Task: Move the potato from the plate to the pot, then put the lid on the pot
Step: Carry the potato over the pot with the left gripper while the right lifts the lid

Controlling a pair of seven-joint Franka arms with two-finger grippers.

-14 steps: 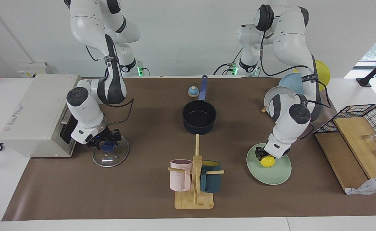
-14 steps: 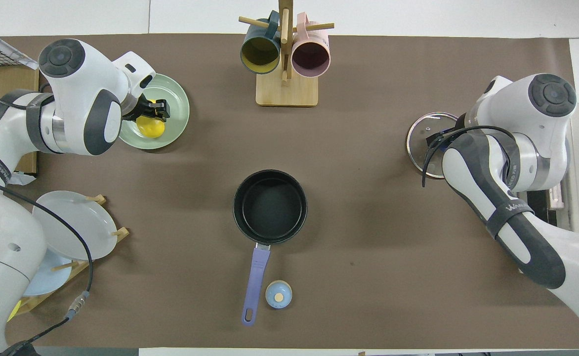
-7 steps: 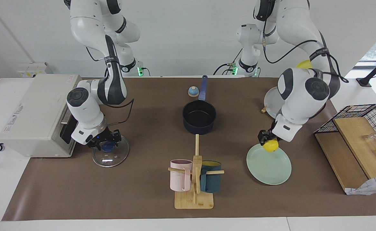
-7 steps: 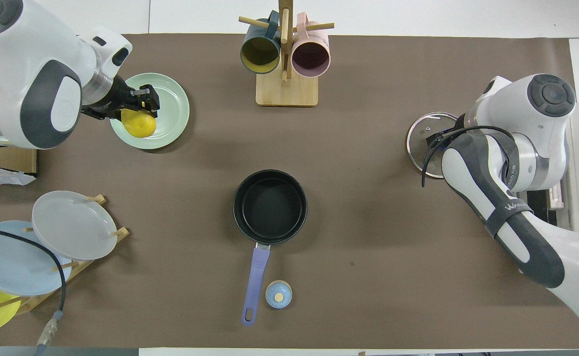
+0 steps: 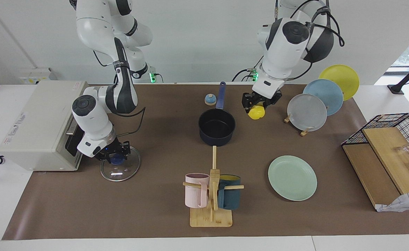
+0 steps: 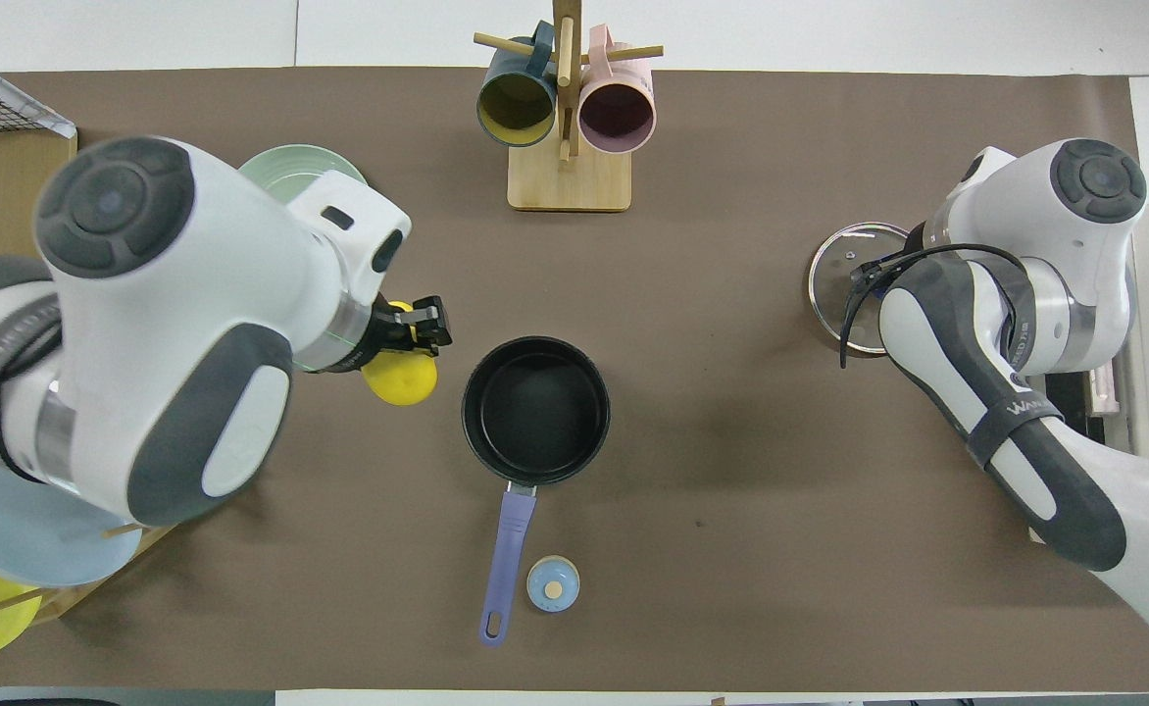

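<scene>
The left gripper [image 5: 257, 103] is up in the air over the brown mat, just beside the pot [image 5: 217, 127] on the left arm's side. Its jaws pinch the potato [image 5: 256, 112] — the yellow lump hangs under the fingers and touches nothing else. It is not over the pot's mouth; seen from above, it sits just off the rim.

The pot stands in the middle of the mat with its black inside bare. Its long blue handle [image 5: 221, 94] points toward the robots, and a small blue bell [image 5: 209, 99] sits next to the handle.

The plate [image 5: 292, 177] lies flat with nothing on it, farther from the robots than the pot, toward the left arm's end of the table.

The right gripper [image 5: 115, 157] is down on the lid [image 5: 120, 168], and its jaws are pressed onto the dark blue knob. The glass lid lies flat on the mat near the white box [image 5: 40, 123], well apart from the pot.

A mug stand [image 5: 211, 198] holds a pink mug and a dark teal mug.
</scene>
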